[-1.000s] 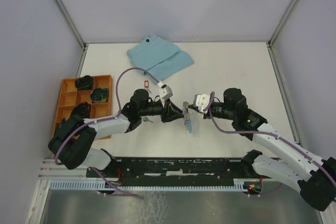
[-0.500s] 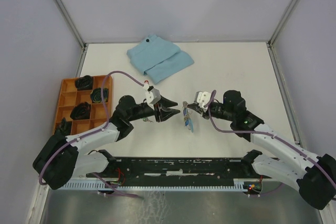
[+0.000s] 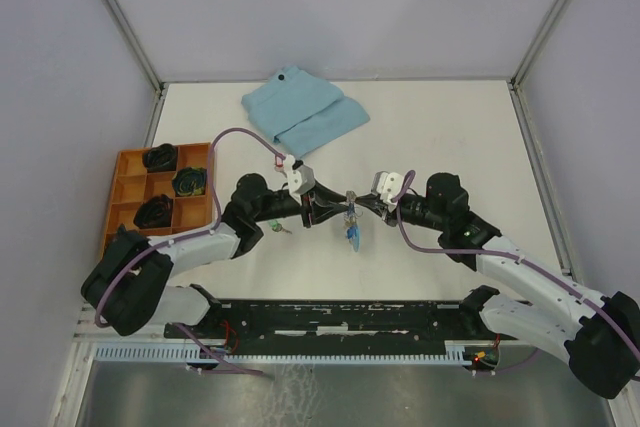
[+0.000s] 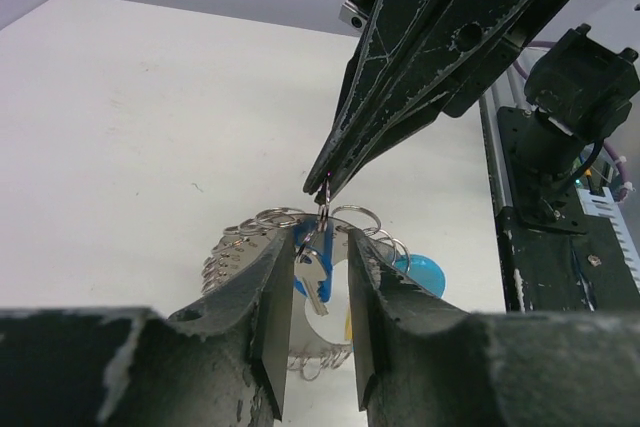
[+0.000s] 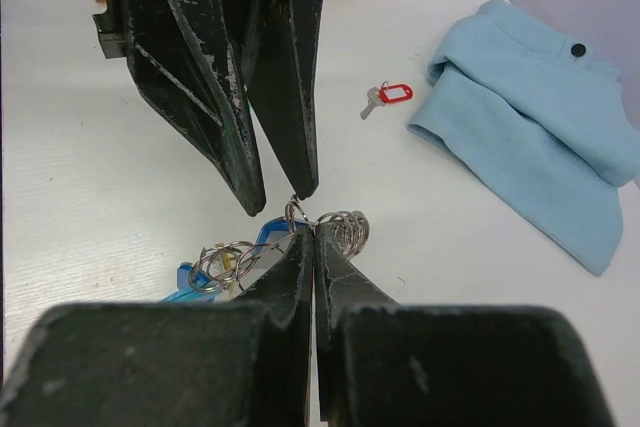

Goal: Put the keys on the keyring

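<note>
Much bare table (image 3: 450, 127) around keyring (image 3: 351, 209)

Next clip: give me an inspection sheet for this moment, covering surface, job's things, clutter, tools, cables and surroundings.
Surface: white tabletop, no marks seen.
Job's things: grey metal chain keyring held above the table, a silver key and blue oval tag hanging with it; red-tagged silver key and green-tagged key lying flat on the table.
Clutter: folded light-blue cloth; orange compartment tray holding black items.
Grippers: right tool shut on the keyring; left tool jaws apart just short of the keyring.
Cables: purple cable looping off each wrist, no snag seen.
Surroundings: pale enclosure walls; nothing else seen.
</note>
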